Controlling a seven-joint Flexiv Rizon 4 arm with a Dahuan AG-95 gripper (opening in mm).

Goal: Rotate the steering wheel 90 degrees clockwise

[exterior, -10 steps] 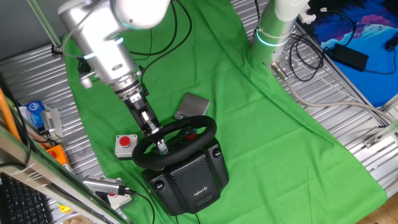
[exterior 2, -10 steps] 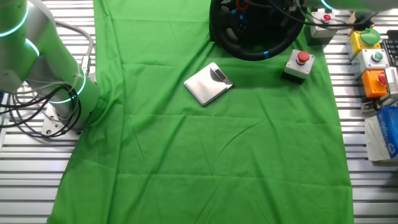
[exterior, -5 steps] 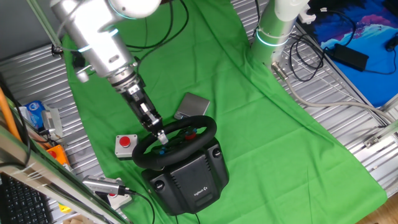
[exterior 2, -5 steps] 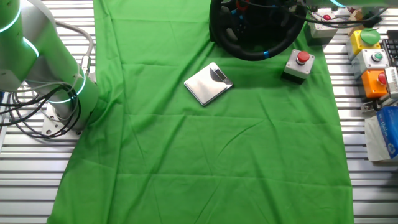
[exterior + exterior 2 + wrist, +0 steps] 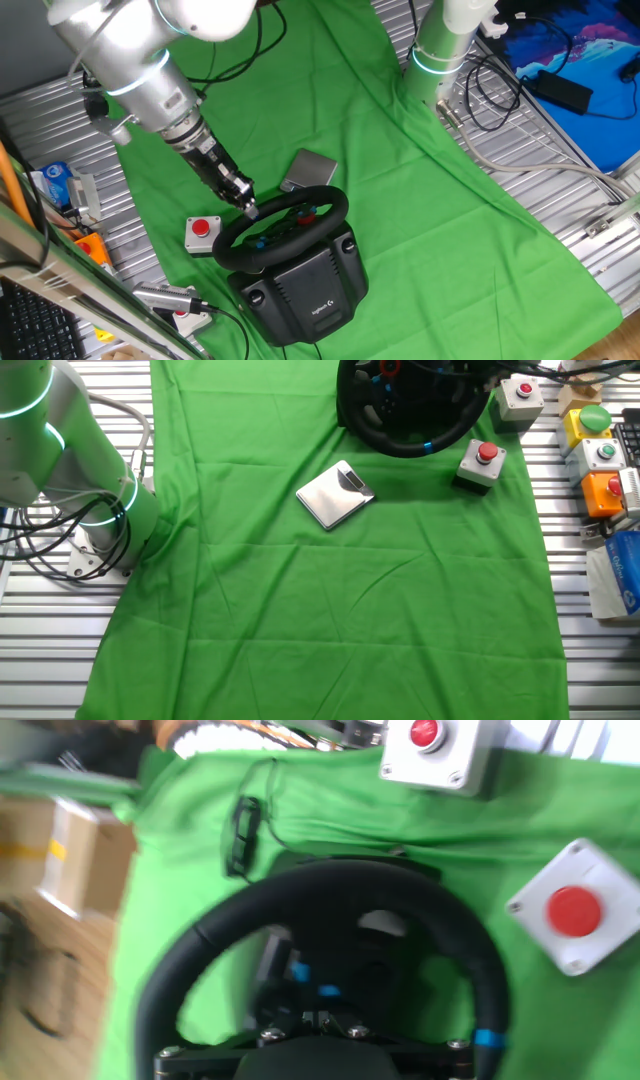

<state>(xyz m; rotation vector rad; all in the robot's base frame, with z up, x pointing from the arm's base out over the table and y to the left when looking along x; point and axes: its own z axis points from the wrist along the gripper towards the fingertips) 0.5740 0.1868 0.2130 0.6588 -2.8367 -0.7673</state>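
Observation:
The black steering wheel (image 5: 285, 225) sits tilted on its bulky black base (image 5: 305, 285) at the front of the green cloth. It also shows at the top edge of the other fixed view (image 5: 405, 420), with a blue mark low on the rim. My gripper (image 5: 248, 207) is at the upper-left outside of the rim, slanting down from the silver arm. In the hand view the far part of the rim (image 5: 330, 885) lies ahead of the gripper (image 5: 315, 1016), apart from it. The thin fingers look pressed together and hold nothing. The picture there is blurred.
A small grey box with a red button (image 5: 201, 232) stands left of the wheel, also seen in the hand view (image 5: 565, 910). A flat silver box (image 5: 308, 170) lies behind the wheel. More button boxes (image 5: 600, 455) line the table edge. A second arm's base (image 5: 440, 50) stands at the back.
My gripper has drawn back and to the left, from inside the wheel's rim to just outside its upper-left edge. The wheel shows no visible turn.

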